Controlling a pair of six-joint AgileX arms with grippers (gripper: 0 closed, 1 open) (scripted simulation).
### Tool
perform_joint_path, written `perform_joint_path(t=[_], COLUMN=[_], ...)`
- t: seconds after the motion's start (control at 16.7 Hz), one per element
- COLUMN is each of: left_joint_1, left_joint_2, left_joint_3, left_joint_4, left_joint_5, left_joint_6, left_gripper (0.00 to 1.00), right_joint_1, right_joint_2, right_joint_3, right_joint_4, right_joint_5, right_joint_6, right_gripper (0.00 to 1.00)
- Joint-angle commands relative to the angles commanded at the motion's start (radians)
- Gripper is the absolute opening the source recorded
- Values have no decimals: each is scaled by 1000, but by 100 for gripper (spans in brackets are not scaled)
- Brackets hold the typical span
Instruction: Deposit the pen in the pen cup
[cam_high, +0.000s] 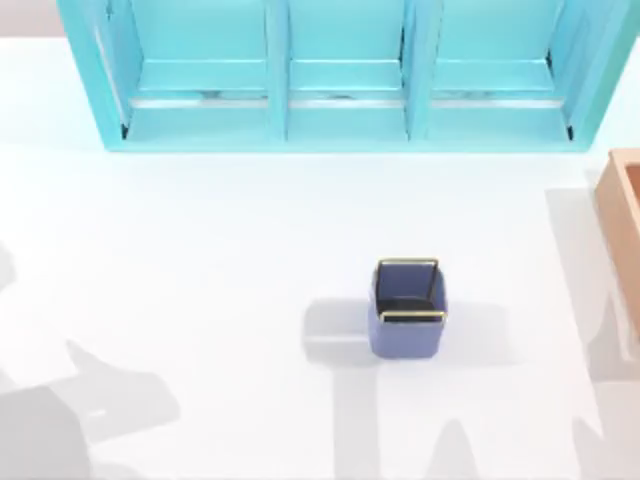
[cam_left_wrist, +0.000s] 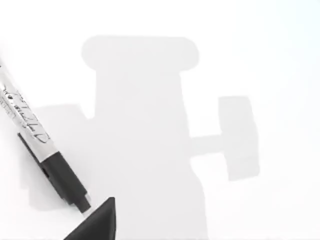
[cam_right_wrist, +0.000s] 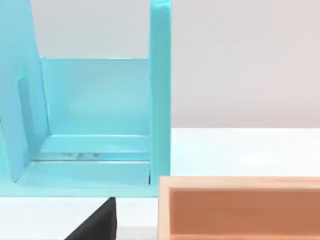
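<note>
The pen cup (cam_high: 408, 308) is small, square and blue-violet with a thin gold rim and a dark inside. It stands upright on the white table, right of centre in the top view. In the left wrist view the pen (cam_left_wrist: 35, 130) lies flat on the table, with a pale grey-white barrel bearing script and a dark pointed end. A dark part of my left gripper (cam_left_wrist: 95, 225) sits just beside that dark tip, apart from it. My right gripper (cam_right_wrist: 97, 224) shows as a dark wedge in front of the shelf and the wooden box.
A big turquoise shelf unit (cam_high: 340, 80) spans the back of the table. A tan wooden box (cam_high: 622, 210) sits at the right edge, also seen close as the box (cam_right_wrist: 240, 207) beside the shelf's end wall (cam_right_wrist: 160, 95). Arm shadows fall on the table's lower corners.
</note>
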Motion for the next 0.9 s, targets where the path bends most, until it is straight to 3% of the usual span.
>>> perform_joint_path(t=[0.42, 0.9], left_joint_1=[270, 335], left_joint_2=[544, 660], left_joint_3=[325, 399], left_joint_4=[-221, -281], left_joint_5=[168, 204], left_joint_6=[-54, -69], left_gripper=[100, 100], right_joint_1=[0, 0], right_joint_2=[0, 0], right_joint_3=[0, 0], right_joint_4=[0, 0], right_joint_5=[0, 0], right_joint_6=[0, 0], right_gripper=[100, 100])
